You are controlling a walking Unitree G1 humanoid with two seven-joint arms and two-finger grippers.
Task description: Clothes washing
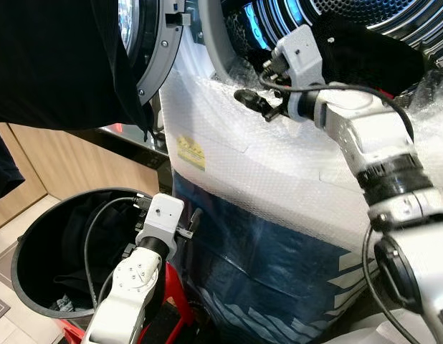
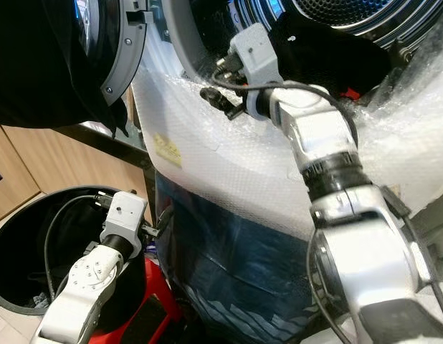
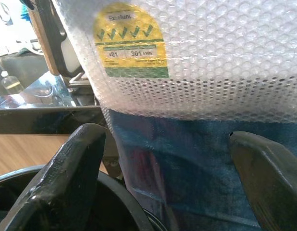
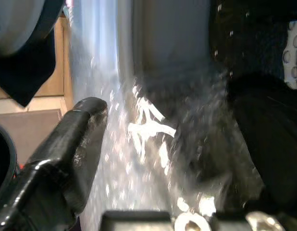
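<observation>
Washer front, bubble-wrapped, door (image 1: 146,43) open at 11 o'clock.
Right gripper (image 1: 254,100) raised at drum rim, fingers spread, holding nothing; black garment (image 1: 365,46) lying in drum mouth at 1 o'clock. Left gripper (image 3: 163,178) low, released, beside black laundry bin (image 1: 35,265) at 8 o'clock.

Two white and silver robot arms with ribbed black joint rings, small screws and looping black cables. Each pale grey wrist block carries an end effector: left end effector (image 1: 194,223), right end effector (image 1: 251,98), with long black fingers.
</observation>
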